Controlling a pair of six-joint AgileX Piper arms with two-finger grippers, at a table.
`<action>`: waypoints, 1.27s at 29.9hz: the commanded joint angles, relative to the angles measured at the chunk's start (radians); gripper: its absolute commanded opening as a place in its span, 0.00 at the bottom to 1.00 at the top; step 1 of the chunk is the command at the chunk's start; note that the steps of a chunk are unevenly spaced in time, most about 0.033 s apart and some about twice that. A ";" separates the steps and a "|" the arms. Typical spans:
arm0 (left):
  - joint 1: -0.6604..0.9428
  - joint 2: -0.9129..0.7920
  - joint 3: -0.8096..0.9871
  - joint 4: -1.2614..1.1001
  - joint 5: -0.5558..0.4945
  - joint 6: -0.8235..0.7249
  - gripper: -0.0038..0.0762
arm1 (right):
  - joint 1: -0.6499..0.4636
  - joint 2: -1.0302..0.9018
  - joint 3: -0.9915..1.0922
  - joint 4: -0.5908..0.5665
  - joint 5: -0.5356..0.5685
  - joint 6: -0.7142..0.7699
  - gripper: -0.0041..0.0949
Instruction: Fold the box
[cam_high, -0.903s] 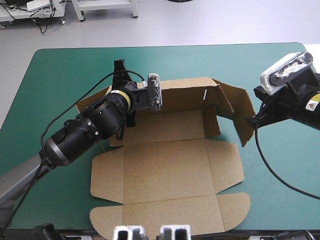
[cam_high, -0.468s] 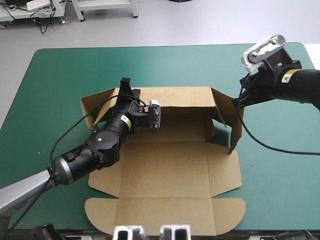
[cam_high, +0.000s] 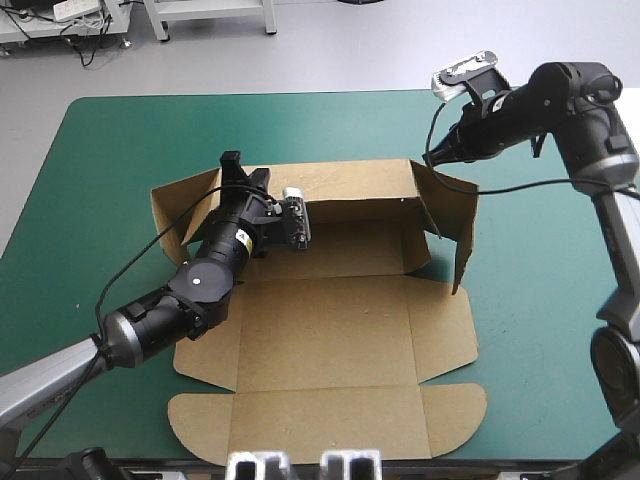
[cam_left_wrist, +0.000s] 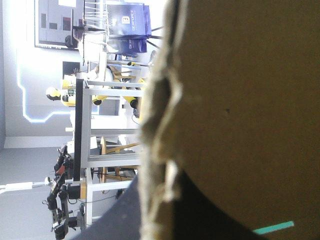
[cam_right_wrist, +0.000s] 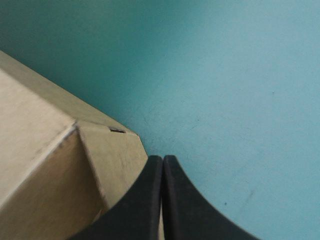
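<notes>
High view: wall-raising step, I judge; left gripper (cam_high: 245, 172) clamps the box (cam_high: 340, 330) mid-left; right gripper (cam_high: 438, 164), fingers together upper right, should fold that wall.

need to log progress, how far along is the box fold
Done: the box has its back wall and both end flaps standing. In hand: left jaws are shut on the back-left corner; right jaws, shut, sit just outside the back-right corner. Left: the two near panels lie flat.
</notes>
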 joint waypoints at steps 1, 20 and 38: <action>0.002 -0.040 -0.026 0.040 0.037 -0.040 0.03 | -0.002 0.042 -0.086 0.060 -0.007 0.021 0.02; 0.012 -0.040 -0.026 0.032 0.077 -0.040 0.04 | -0.002 -0.051 0.233 0.221 0.031 -0.112 0.02; 0.012 -0.038 -0.026 -0.100 0.056 0.085 0.04 | -0.015 -0.311 0.688 0.386 -0.382 -0.488 0.02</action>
